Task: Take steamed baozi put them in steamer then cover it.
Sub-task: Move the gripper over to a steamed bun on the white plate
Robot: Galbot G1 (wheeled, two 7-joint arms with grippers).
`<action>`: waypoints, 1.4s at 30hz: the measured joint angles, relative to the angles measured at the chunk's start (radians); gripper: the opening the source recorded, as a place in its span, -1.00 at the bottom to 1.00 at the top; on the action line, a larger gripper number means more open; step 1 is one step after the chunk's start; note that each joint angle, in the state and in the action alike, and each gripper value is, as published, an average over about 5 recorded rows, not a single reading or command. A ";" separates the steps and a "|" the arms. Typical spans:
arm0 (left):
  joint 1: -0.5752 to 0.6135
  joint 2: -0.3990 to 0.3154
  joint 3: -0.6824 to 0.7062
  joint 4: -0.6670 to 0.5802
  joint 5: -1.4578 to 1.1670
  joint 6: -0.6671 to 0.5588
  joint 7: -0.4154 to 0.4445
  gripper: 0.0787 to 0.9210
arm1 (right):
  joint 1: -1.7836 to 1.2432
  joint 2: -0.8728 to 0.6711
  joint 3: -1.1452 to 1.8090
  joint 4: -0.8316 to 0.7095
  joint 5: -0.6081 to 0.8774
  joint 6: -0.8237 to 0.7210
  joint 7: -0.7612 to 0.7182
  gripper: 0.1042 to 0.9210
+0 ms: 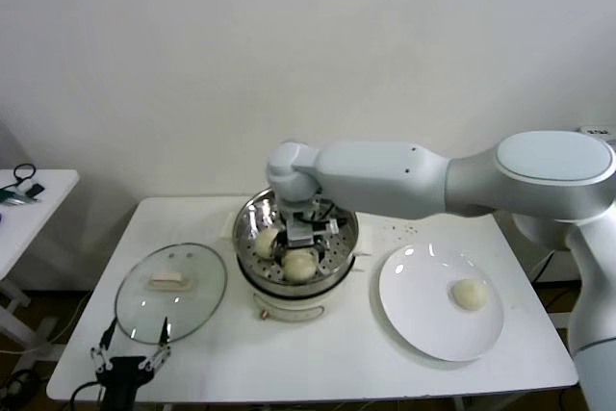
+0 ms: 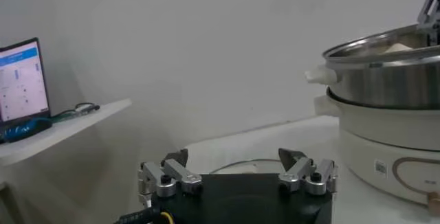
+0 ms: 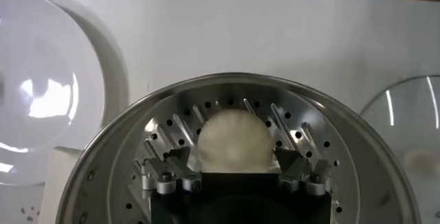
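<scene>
The steamer (image 1: 296, 288) stands mid-table, its shiny pot (image 3: 103, 151) showing a perforated floor. My right gripper (image 1: 303, 234) reaches down into it and is open (image 3: 232, 157), its fingers on either side of a cream-white baozi (image 3: 234, 143) resting on the floor. From the head, that baozi (image 1: 299, 264) lies at the pot's front and another (image 1: 267, 241) to its left. One more baozi (image 1: 469, 294) lies on the white plate (image 1: 423, 320). The glass cover (image 1: 171, 291) lies flat left of the steamer. My left gripper (image 1: 130, 353) is parked open (image 2: 234, 157) by the table's front-left edge, just in front of the cover.
A small side table (image 1: 29, 199) with a screen (image 2: 20, 84) and cables stands to the left. The white wall runs close behind the table. The steamer (image 2: 385, 88) rises to one side of the left gripper, and the plate (image 3: 41, 102) lies right of the pot.
</scene>
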 measured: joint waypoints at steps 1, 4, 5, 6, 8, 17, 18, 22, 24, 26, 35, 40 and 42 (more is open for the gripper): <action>0.000 0.000 0.000 0.001 0.000 0.000 0.000 0.77 | 0.000 -0.001 0.003 -0.001 -0.001 0.001 -0.001 0.76; 0.000 0.000 0.000 0.001 0.000 -0.001 0.000 0.77 | 0.005 -0.007 0.013 -0.007 -0.005 0.003 -0.003 0.76; 0.001 0.000 0.000 0.001 0.000 -0.001 0.000 0.77 | 0.008 -0.009 0.016 -0.010 -0.006 0.003 -0.003 0.76; 0.001 0.000 0.000 0.001 0.000 -0.002 0.000 0.77 | 0.012 -0.012 0.019 -0.013 -0.007 0.003 -0.002 0.76; 0.001 0.000 0.000 -0.001 0.000 -0.002 0.000 0.77 | 0.023 -0.020 0.022 -0.018 -0.009 0.002 0.005 0.76; -0.002 0.002 0.006 -0.016 0.005 0.000 0.000 0.77 | 0.132 -0.103 -0.042 -0.031 0.056 -0.096 0.117 0.76; -0.002 0.002 0.008 -0.017 0.006 0.000 0.000 0.77 | 0.146 -0.119 -0.052 -0.029 0.074 -0.119 0.129 0.76; -0.003 0.002 0.015 -0.018 0.012 -0.001 0.001 0.77 | 0.190 -0.198 -0.091 -0.013 0.156 -0.234 0.171 0.76; -0.003 0.002 0.019 -0.020 0.015 -0.002 0.001 0.77 | 0.202 -0.244 -0.105 0.003 0.201 -0.304 0.188 0.76; -0.003 0.003 0.024 -0.023 0.020 -0.002 0.001 0.77 | 0.210 -0.291 -0.115 0.022 0.246 -0.376 0.201 0.76; -0.007 -0.003 0.039 -0.034 0.036 0.000 0.001 0.77 | 0.174 -0.512 -0.111 0.083 0.361 -0.617 0.201 0.76; -0.007 -0.004 0.034 -0.035 0.035 0.000 0.001 0.77 | 0.084 -0.618 -0.063 0.080 0.353 -0.682 0.171 0.76; -0.007 -0.007 0.032 -0.035 0.035 0.001 0.001 0.77 | 0.041 -0.652 -0.035 0.071 0.338 -0.697 0.157 0.76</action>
